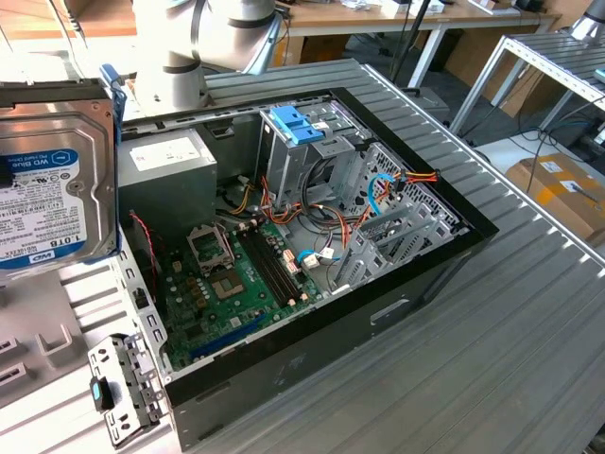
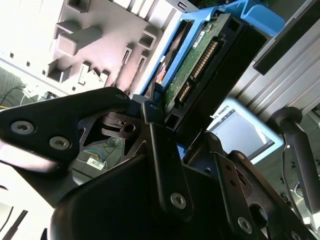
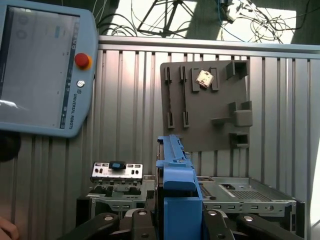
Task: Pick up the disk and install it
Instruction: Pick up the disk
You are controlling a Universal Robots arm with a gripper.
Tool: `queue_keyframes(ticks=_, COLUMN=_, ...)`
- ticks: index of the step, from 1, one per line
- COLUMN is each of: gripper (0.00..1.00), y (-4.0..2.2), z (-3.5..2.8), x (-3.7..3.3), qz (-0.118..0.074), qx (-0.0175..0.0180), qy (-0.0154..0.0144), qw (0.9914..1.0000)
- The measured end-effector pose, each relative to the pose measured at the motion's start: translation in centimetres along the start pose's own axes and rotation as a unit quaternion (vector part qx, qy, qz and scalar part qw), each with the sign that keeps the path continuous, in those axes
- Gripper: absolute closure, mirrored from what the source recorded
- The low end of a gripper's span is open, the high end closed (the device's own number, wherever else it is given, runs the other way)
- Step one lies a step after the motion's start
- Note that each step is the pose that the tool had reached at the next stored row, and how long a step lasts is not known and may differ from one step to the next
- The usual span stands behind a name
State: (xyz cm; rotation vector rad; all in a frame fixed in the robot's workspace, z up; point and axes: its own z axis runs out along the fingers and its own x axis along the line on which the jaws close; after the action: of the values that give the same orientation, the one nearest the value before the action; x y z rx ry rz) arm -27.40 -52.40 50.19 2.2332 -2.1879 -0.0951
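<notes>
The hand (image 3: 177, 217) clamps the disk (image 1: 52, 180) (at the exterior view's left); a slack grip could drop it.

I log the open computer case (image 1: 312, 364) lying on the table (image 1: 529, 350), robot base (image 1: 180, 57) behind it. Inside, the power supply (image 1: 170, 168) sits at the exterior view's left, the motherboard (image 1: 227, 284) in front of that, and the drive cage (image 1: 312, 142) toward the right. The disk (image 1: 52, 180) hangs beside the case on the exterior view's left, clamped in the gripper (image 3: 177, 220); teach pendant (image 3: 42, 70) and fixture plate (image 3: 205, 105) lie side by side on the table.

Ribbed metal table (image 1: 529, 312), plastic-railed disk (image 1: 52, 170)
</notes>
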Motion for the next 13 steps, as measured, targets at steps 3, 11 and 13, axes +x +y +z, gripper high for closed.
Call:
queue_keyframes(ticks=3, gripper=0.64, y=-0.03, z=0.01, x=0.20, qz=0.000, qx=0.0000, qy=0.0000, qw=1.00000)
queue_keyframes(ticks=11, gripper=0.64, y=-0.15, z=0.02, x=0.73, qz=0.000, qx=0.0000, qy=0.0000, qw=1.00000)
queue_keyframes(ticks=13, gripper=0.64, y=-0.15, z=0.01, x=0.75, qz=0.000, qx=0.0000, qy=0.0000, qw=1.00000)
